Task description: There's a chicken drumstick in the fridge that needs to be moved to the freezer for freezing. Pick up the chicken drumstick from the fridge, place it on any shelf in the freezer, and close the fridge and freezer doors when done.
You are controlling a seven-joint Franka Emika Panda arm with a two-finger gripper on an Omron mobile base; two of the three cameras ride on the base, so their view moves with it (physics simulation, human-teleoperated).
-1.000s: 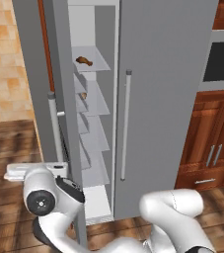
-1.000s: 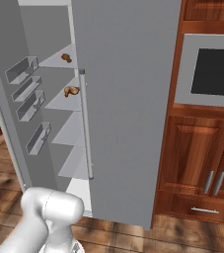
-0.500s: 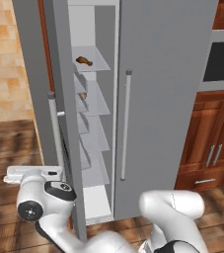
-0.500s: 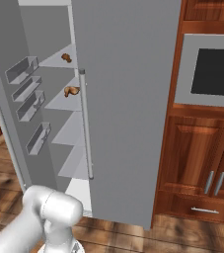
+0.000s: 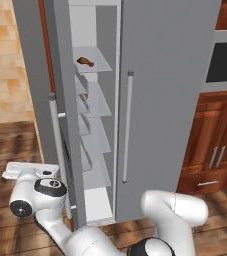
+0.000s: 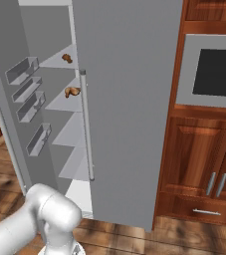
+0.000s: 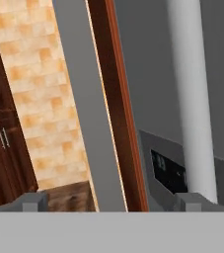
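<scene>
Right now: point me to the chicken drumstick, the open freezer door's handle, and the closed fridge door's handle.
chicken drumstick [image 5: 85, 61], left base view, brown meaty middle.
freezer door handle [image 5: 58, 145], left base view, mid bar.
fridge door handle [image 5: 127, 125], left base view, mid bar.

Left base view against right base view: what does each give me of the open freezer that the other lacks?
Left base view: the freezer door nearly edge-on, its silver bar handle on the outside, and a tan tiled wall beyond.
Right base view: that door's inner face, carrying four door bins.
Both: the freezer's white shelves, a brown food piece on the top one and a second brown piece on the next, the closed fridge door, and wood cabinets to its right.
</scene>
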